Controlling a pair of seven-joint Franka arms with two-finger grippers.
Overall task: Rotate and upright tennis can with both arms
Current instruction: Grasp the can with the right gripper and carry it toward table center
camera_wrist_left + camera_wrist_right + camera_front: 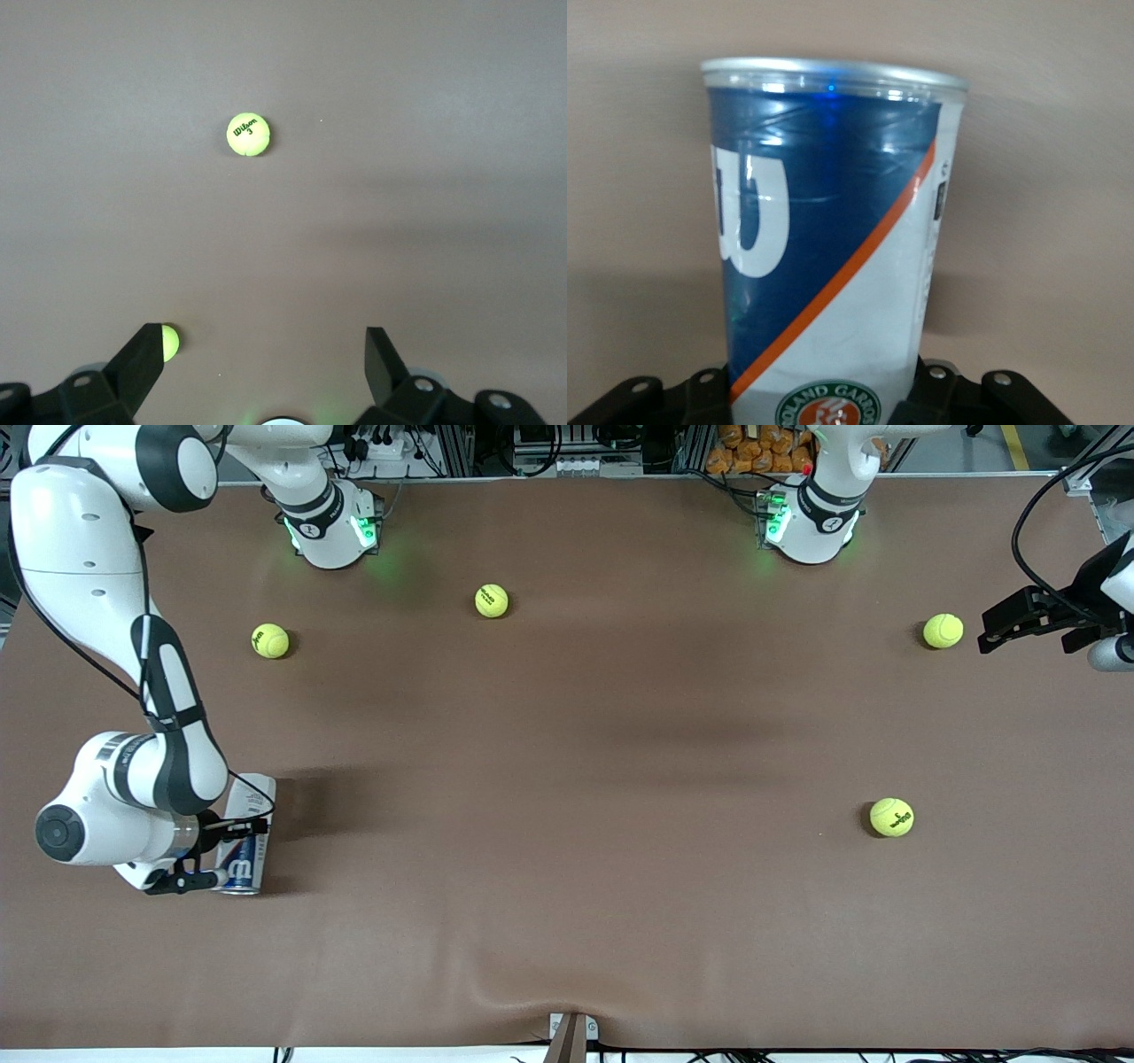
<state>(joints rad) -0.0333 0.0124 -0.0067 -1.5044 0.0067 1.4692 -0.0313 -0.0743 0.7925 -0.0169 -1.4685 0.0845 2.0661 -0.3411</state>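
Looking through the right wrist view, you see the tennis can (833,239) filling most of the frame, its silvery rim at the end nearer the camera. The label is dark blue with part of a large white logo, and an orange diagonal stripe divides the blue from a white area. At the bottom of the view you can read part of a round green "Roland Garros" emblem. The right gripper (819,398) shows only as black hardware on either side of the can at the bottom of the view, still part open. Around the can lies plain brown table surface (1045,177).
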